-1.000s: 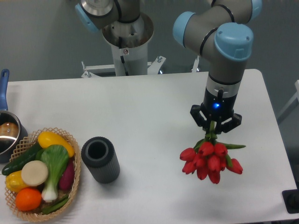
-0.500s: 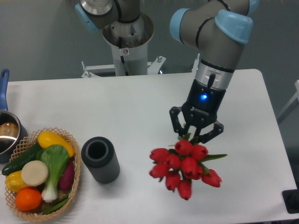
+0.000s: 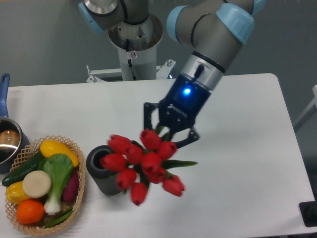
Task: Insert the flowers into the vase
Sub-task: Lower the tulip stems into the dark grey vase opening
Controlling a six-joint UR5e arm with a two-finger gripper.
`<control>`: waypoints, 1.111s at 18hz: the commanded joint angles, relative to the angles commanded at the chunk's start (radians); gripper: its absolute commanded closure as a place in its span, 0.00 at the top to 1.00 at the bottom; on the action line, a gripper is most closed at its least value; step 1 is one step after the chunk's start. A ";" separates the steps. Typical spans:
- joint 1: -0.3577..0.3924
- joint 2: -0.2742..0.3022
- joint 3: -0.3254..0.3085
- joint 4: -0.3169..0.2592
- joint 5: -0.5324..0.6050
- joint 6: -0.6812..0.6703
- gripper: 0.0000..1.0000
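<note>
One bunch of flowers (image 3: 143,163) shows about ten red heads. One vase (image 3: 105,171) stands at nine o'clock from it. One wicker basket (image 3: 74,148), further toward nine o'clock, holds at least eight pieces of produce. One steel pot (image 3: 9,144) sits at the left edge.

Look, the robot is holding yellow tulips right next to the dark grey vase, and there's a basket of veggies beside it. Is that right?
Almost. The tulips are red, not yellow, as the fixed camera view shows. The rest holds: the gripper grips the bunch by its stems right next to the dark grey vase, and the wicker basket of vegetables stands beside the vase.
</note>
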 joint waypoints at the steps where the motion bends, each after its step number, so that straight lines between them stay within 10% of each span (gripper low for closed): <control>1: -0.003 0.000 0.003 0.000 -0.040 0.000 0.00; 20: -0.071 -0.071 -0.009 0.022 -0.103 0.024 0.03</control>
